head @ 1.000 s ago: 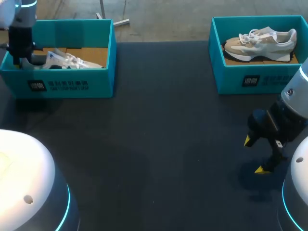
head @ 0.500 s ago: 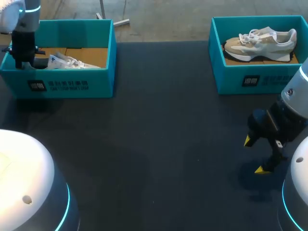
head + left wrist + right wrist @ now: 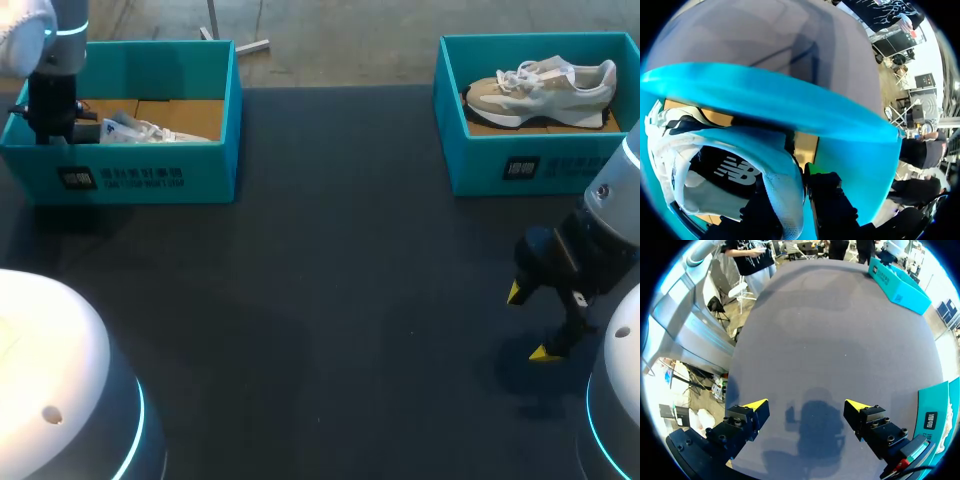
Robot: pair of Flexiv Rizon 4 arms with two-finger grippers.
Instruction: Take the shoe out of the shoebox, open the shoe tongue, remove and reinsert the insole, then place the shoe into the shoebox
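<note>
Head view, nearest first: dark table (image 3: 330, 300), matte and even; at its near right the right arm comes in low, right gripper (image 3: 530, 322) hovering just above the tabletop, pincer spread wide with nothing between the tips, as the right wrist view confirms; far right corner, teal right shoebox (image 3: 520, 165) holding a beige shoe (image 3: 545, 85); far left corner, left shoebox (image 3: 150, 175) holding the white shoe (image 3: 150, 130); left arm upright over that box's left end, left gripper (image 3: 50, 128) down inside at the heel; left wrist view shows heel collar against it, dark insole (image 3: 735, 170) seated; left gripper is pinching the heel.
</note>
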